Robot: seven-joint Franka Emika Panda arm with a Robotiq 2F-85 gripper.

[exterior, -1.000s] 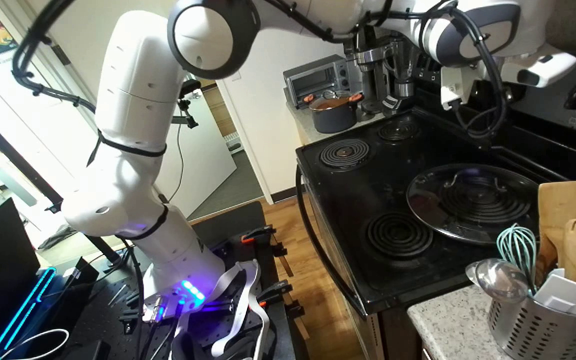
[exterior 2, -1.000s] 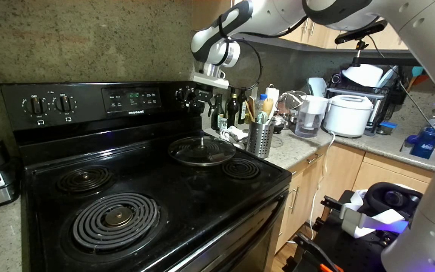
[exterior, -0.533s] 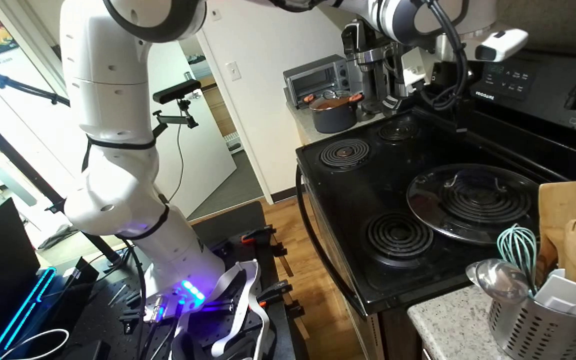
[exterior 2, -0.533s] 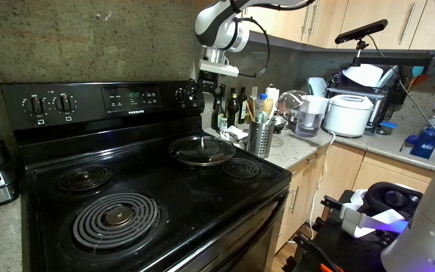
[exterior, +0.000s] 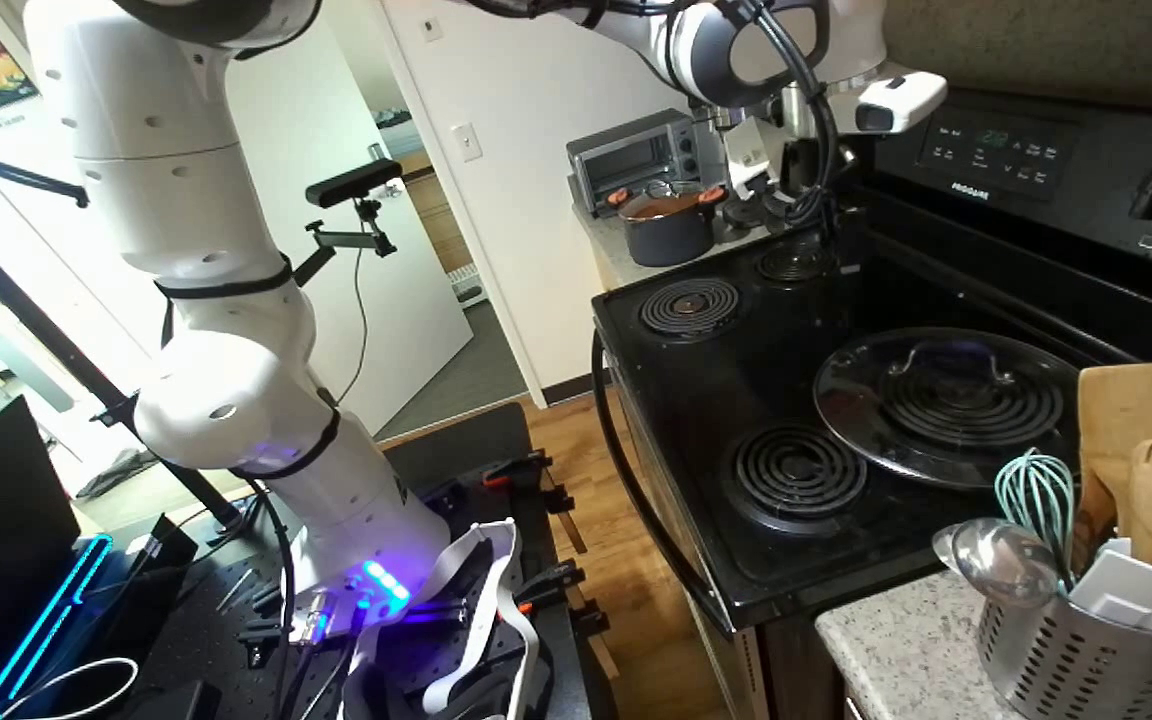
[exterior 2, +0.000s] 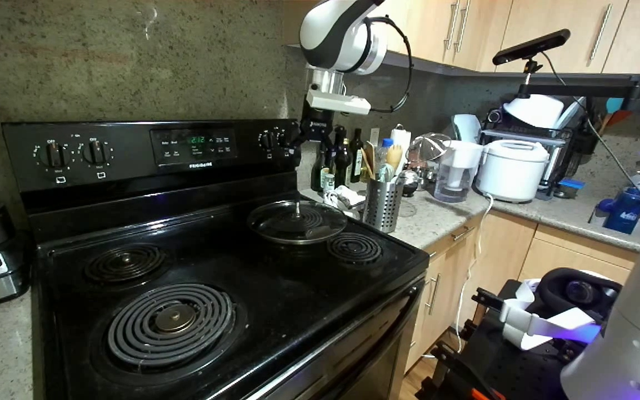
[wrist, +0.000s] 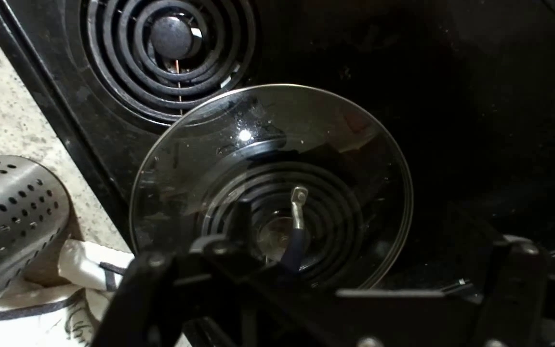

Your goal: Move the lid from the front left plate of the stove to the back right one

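The clear glass lid with a steel rim and arched, dark-gripped handle lies flat over the back right coil in both exterior views (exterior: pixel 856 400) (exterior 2: pixel 267 222). It also fills the middle of the wrist view (wrist: pixel 277 120), where part of its handle (wrist: pixel 298 205) is hidden behind a finger. The front left coil (exterior 2: pixel 173 333) is bare, as is the back left coil (exterior 2: pixel 125 264). My gripper (exterior 2: pixel 313 150) is open and empty, above and apart from the lid. Its fingers show dark and spread in the wrist view (wrist: pixel 374 241); in an exterior view the gripper (exterior: pixel 833 240) is small and dark.
A perforated steel utensil holder (exterior 2: pixel 381 208) stands on the counter right of the stove, with a cloth (exterior 2: pixel 345 197) and bottles (exterior 2: pixel 343 158) behind. The control panel (exterior 2: pixel 192 150) rises at the back. A pot (exterior: pixel 671 232) and toaster oven (exterior: pixel 636 160) stand beyond the stove's left side.
My arm and gripper have moved sideways and slightly up, still above the lid, and the hand has straightened to point down. The lid has not moved.
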